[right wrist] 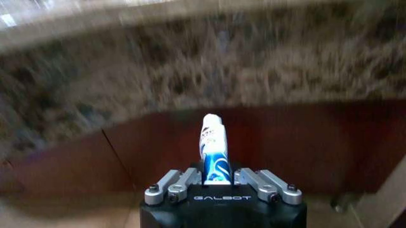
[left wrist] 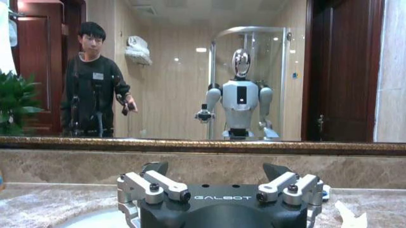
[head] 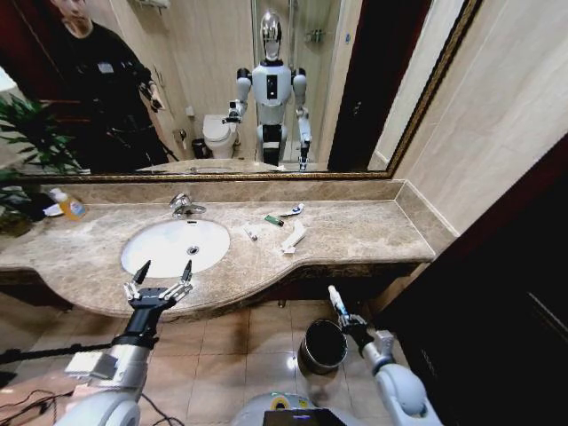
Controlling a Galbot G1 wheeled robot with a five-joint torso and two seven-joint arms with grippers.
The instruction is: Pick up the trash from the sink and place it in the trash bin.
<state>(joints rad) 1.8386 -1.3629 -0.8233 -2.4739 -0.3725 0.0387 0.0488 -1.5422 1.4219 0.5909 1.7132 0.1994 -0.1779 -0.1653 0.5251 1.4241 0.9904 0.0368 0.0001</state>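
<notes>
Right pincer (head: pixel 342 314), lower right of frame, grips a blue-white tube (head: pixel 335 298) upright on its way to the bin (head: pixel 323 345); left pincer (head: pixel 160 286) waits wide beside the sink (head: pixel 175 246).

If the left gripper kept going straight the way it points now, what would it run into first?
Probably the mirror behind the counter: the open left gripper hovers at the beige marble counter's front edge, pointing across the basin toward the mirror. Depth is unclear; it might hit the backsplash instead.
</notes>
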